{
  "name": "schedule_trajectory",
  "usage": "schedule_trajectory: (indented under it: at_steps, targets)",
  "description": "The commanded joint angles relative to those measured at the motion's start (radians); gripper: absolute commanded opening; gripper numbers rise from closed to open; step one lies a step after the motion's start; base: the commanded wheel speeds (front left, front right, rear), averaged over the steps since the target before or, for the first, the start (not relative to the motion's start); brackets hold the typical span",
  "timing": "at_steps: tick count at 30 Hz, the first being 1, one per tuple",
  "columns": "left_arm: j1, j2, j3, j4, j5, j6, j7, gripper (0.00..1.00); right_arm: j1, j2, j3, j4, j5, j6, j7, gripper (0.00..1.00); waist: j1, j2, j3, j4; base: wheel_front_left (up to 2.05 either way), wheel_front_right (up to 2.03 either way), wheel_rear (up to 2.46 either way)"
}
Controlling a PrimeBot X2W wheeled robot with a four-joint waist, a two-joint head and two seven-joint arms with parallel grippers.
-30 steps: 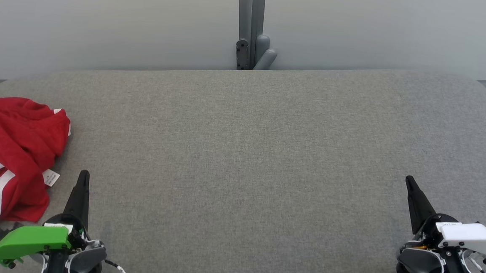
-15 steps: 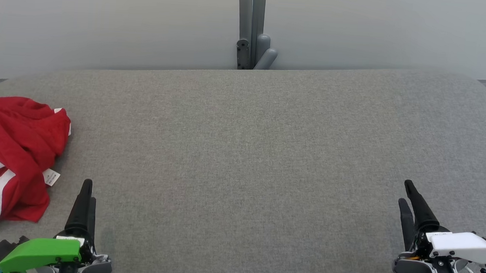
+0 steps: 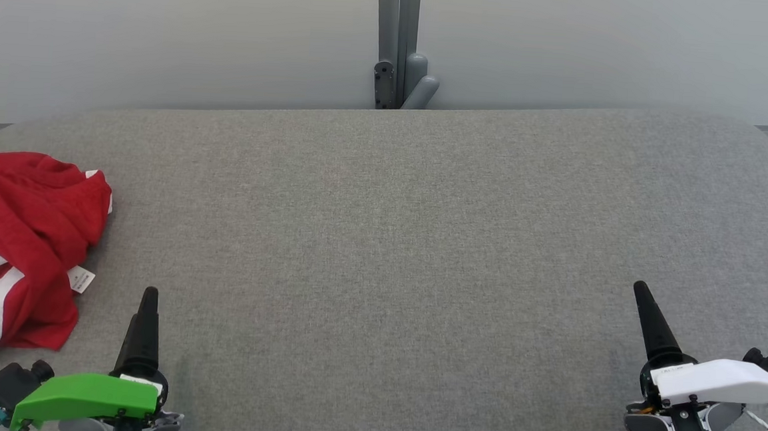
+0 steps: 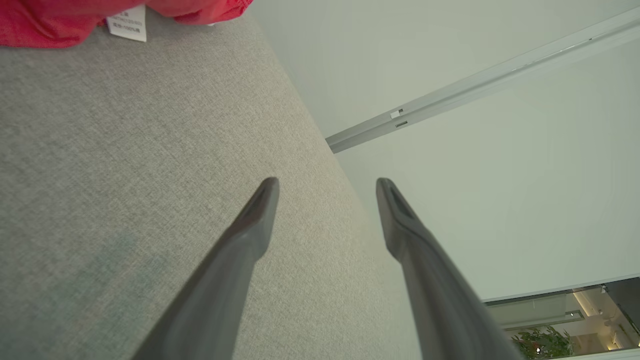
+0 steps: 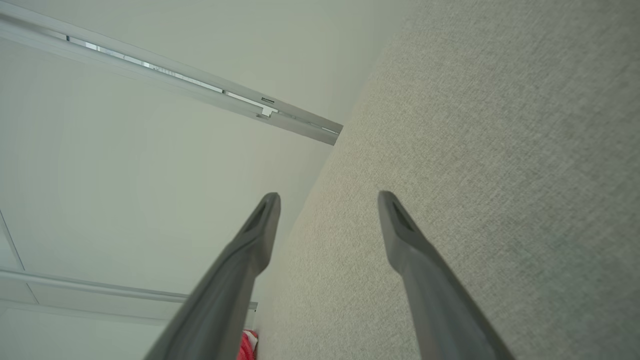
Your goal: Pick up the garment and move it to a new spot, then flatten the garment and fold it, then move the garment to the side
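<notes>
The red-and-white garment (image 3: 19, 246) has not shifted, while both grippers have gone from closed to spread and the left gripper (image 3: 143, 304) has drawn back slightly toward the near edge. The garment lies crumpled at the left edge of the grey cushion (image 3: 389, 242), its heap running near-to-far, just left of the left gripper's empty fingers. The right gripper (image 3: 642, 298), also empty, sits well apart on the right. The picture's edge cuts off the garment's left side, and its sleeves and hem cannot be made out.
</notes>
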Motion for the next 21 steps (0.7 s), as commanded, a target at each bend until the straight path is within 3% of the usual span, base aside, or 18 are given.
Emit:
schedule_trajectory:
  at_steps: [1, 21]
  targets:
    - [-0.007, 0.014, -0.004, -0.01, 0.056, 0.001, -0.01, 1.0, -0.006, -0.01, 0.006, -0.019, -0.044, 0.0, -0.012, 1.0, 0.0, 0.0019, 0.0, 0.0, 0.0, 0.0, 0.0]
    - [0.004, 0.036, -0.046, -0.024, 0.423, 0.07, -0.082, 1.0, 0.004, -0.022, 0.043, -0.023, -0.37, 0.001, -0.087, 1.0, 0.0, 0.0034, 0.006, -0.002, 0.0, 0.0, 0.0]
